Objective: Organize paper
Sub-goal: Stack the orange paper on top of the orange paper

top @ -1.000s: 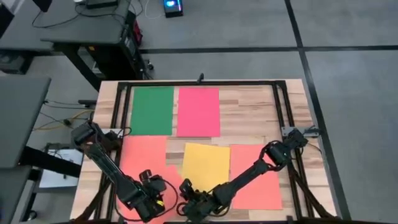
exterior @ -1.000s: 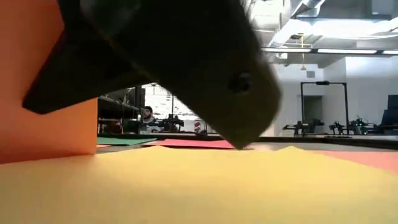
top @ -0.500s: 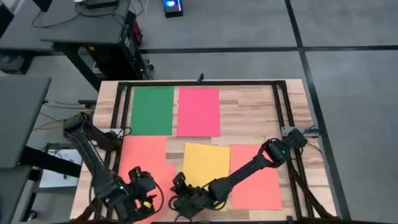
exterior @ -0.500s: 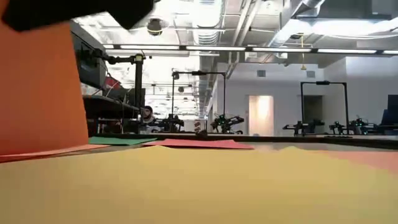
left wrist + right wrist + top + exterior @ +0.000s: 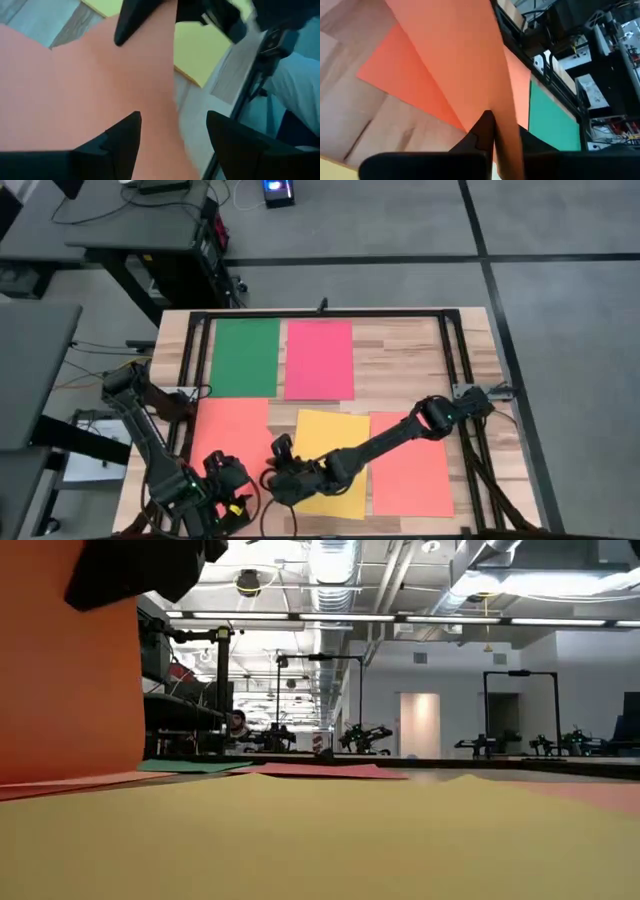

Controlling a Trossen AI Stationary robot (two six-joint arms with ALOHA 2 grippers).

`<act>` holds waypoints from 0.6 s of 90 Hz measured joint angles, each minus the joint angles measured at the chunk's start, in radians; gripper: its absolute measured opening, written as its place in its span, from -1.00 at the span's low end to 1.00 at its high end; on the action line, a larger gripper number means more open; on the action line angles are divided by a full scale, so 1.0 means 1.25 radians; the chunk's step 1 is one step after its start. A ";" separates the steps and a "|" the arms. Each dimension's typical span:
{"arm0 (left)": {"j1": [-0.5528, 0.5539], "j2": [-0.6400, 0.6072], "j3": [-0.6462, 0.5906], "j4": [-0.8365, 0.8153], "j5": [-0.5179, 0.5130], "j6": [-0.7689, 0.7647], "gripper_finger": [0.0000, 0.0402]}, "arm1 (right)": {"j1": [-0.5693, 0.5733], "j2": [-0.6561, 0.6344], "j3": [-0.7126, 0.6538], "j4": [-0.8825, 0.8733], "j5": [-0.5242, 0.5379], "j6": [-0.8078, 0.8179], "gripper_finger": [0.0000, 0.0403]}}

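Note:
Several sheets of paper lie on the wooden table: green point(image 5: 245, 357) and pink-red point(image 5: 318, 358) at the far side, yellow point(image 5: 330, 460) and a red-orange sheet point(image 5: 410, 475) nearer. My right gripper point(image 5: 277, 465) reaches across to the near left and is shut on the left orange sheet point(image 5: 230, 435), whose near right part stands up point(image 5: 60, 660). My left gripper point(image 5: 225, 485) hovers open over that sheet's near part point(image 5: 75, 100); whether it touches it, I cannot tell. My right gripper pinches the orange sheet by an edge point(image 5: 492, 107) at its near right side, one layer between the two shut fingers. That side is raised and stands steeply point(image 5: 70, 690), while the sheet's far part point(image 5: 415, 85) lies flat on the table.
A black metal frame point(image 5: 325, 313) borders the tabletop. The yellow sheet's near edge point(image 5: 320, 840) lies right in front of the low camera. Bare wood point(image 5: 400, 360) shows at the far right. Desks and cables stand beyond the table's left edge.
My right gripper has moved toward the table's left and a little toward the far edge, staying shut on the orange sheet, whose raised side has gone with it. My left gripper has drawn back toward the left edge.

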 joint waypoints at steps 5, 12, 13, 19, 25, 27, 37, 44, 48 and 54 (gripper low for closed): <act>0.001 0.000 0.019 -0.029 -0.003 0.000 0.04 | -0.001 0.000 0.000 0.000 -0.001 0.000 -1.00; 0.001 -0.001 0.029 -0.060 -0.001 -0.015 0.04 | 0.000 0.000 0.000 0.002 -0.002 0.000 -1.00; 0.001 -0.001 0.029 -0.062 0.001 -0.017 0.04 | 0.000 0.000 0.000 0.003 -0.002 0.000 -1.00; 0.005 0.000 0.021 -0.076 0.020 -0.032 0.04 | -0.001 0.000 0.000 0.006 -0.002 0.002 -1.00; 0.011 0.000 0.014 -0.077 0.043 -0.043 0.04 | -0.001 0.000 0.000 0.009 -0.002 0.002 -1.00; 0.011 0.000 0.014 -0.076 0.046 -0.046 0.04 | -0.001 0.000 0.000 0.009 -0.002 0.002 -1.00; 0.011 0.001 0.014 -0.053 0.049 -0.050 0.04 | -0.006 0.000 0.000 0.007 -0.002 0.002 -1.00; 0.007 0.001 0.014 -0.047 0.055 -0.056 0.04 | -0.009 0.000 0.000 0.008 -0.002 0.003 -1.00; 0.002 0.001 0.014 -0.047 0.056 -0.067 0.04 | -0.011 0.000 0.000 0.008 -0.002 0.009 -1.00; -0.005 0.013 0.015 -0.049 0.059 -0.085 0.04 | -0.016 0.000 0.004 0.001 -0.002 0.025 -1.00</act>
